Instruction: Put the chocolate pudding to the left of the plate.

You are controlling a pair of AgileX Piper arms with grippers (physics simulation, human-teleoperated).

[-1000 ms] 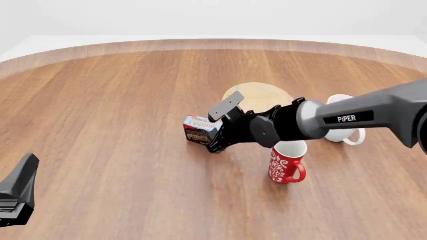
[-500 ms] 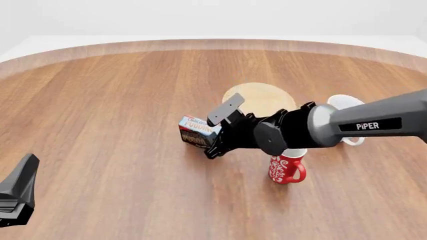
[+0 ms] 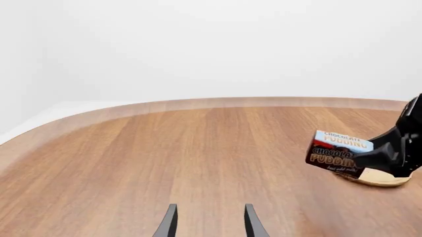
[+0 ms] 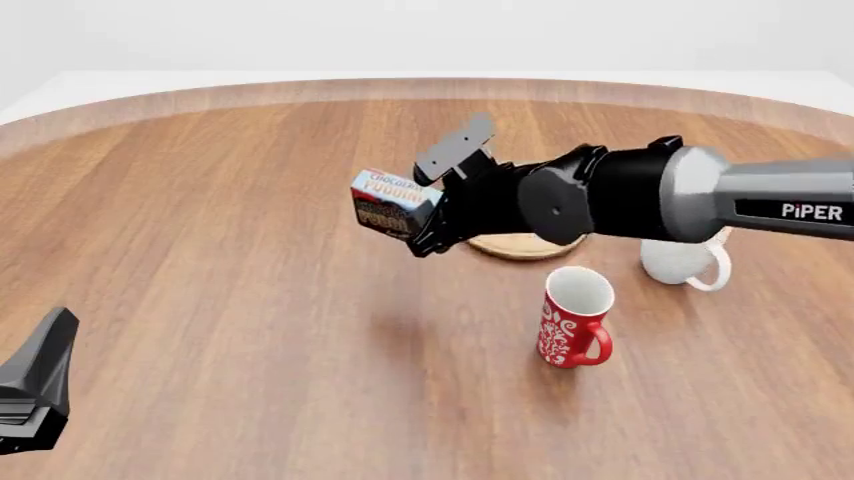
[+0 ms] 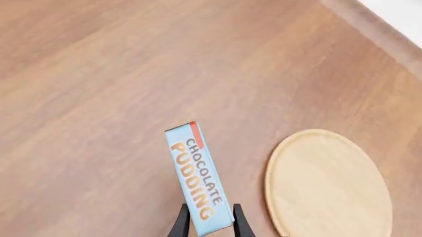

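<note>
While my right gripper (image 4: 424, 232) clamps the chocolate pudding (image 4: 394, 204) in the air left of the plate (image 4: 523, 245), "CHOCOLATE PUDDING" reads clearly, "PiPER" marks my arm (image 4: 747, 205), and my left gripper (image 3: 208, 223) idles, fingers parted and empty.

Simulated lab scene; bare wooden table (image 4: 240, 250), blank white backdrop

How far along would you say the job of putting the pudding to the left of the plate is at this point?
Done: the right gripper is shut on the pudding box, and its rise since the earlier picture shows it hangs in the air. In hand: carrying it; it hangs left of the plate in the front view. Left: setting it down there and letting go. The left gripper is open and idle.
</note>
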